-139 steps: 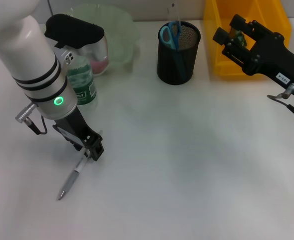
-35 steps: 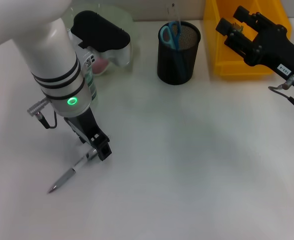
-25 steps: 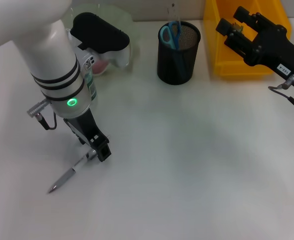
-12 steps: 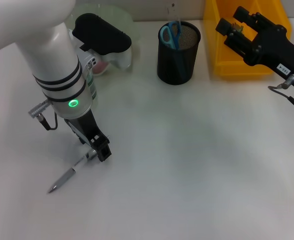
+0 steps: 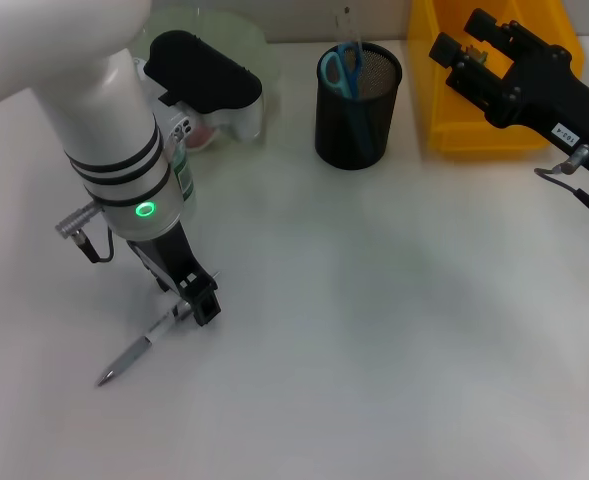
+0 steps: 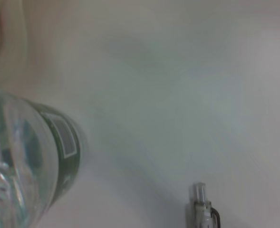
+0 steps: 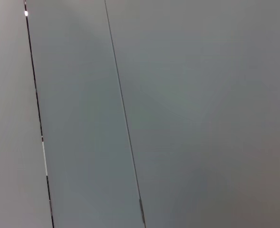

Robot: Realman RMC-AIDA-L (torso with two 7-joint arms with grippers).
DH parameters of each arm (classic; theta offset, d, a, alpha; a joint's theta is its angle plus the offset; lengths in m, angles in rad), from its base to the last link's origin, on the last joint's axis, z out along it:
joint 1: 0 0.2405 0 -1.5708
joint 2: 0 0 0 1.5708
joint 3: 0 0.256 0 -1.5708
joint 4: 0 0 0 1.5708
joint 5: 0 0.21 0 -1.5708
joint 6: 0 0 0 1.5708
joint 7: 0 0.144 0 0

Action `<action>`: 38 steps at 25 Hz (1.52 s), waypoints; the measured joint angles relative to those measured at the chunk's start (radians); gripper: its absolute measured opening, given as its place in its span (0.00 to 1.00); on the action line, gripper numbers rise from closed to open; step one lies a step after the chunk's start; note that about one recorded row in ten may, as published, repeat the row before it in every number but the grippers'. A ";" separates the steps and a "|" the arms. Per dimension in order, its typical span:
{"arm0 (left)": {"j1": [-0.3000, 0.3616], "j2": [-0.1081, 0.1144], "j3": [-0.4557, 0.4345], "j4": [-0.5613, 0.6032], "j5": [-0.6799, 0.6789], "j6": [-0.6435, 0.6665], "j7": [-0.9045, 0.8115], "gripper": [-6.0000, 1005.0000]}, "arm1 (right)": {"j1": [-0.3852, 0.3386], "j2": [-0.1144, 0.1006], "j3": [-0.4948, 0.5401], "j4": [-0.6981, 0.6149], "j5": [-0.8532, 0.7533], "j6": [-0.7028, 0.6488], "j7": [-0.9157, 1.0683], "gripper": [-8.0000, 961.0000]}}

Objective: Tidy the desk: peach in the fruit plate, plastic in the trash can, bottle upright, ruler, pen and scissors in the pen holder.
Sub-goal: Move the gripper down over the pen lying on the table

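Since the earliest head view, we see the pen (image 5: 139,347) swung to a flatter angle, its tip now farther out to the left, while over the last second it lies where it was; the left gripper (image 5: 200,302) has settled at the pen's cap end. We read this as the grasp being made before any lift, so the pen is not yet on its way. The jaws stand low over the white desk (image 5: 374,320), at the clear cap end, but we cannot tell whether they are clamped on it or not. Just behind the jaws stands the upright water bottle (image 6: 25,166). Well beyond them sits the black mesh pen holder (image 5: 357,105), with the blue scissors (image 5: 340,68) already in it. The right gripper (image 5: 464,62) hangs parked over the yellow bin (image 5: 444,130).
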 joint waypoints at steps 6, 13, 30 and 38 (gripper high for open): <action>-0.002 0.000 0.000 -0.001 0.001 -0.004 0.001 0.63 | 0.002 0.000 0.000 0.000 0.000 0.009 0.000 0.64; -0.003 0.000 0.009 -0.002 0.005 -0.005 0.002 0.61 | 0.005 0.000 0.000 0.000 0.000 0.010 0.000 0.64; -0.011 0.000 0.015 -0.011 0.004 -0.002 0.002 0.43 | 0.012 0.000 0.000 0.000 0.000 0.023 0.000 0.64; -0.014 0.000 0.015 -0.012 -0.002 -0.007 0.002 0.39 | 0.012 0.000 0.009 0.000 0.000 0.023 0.000 0.64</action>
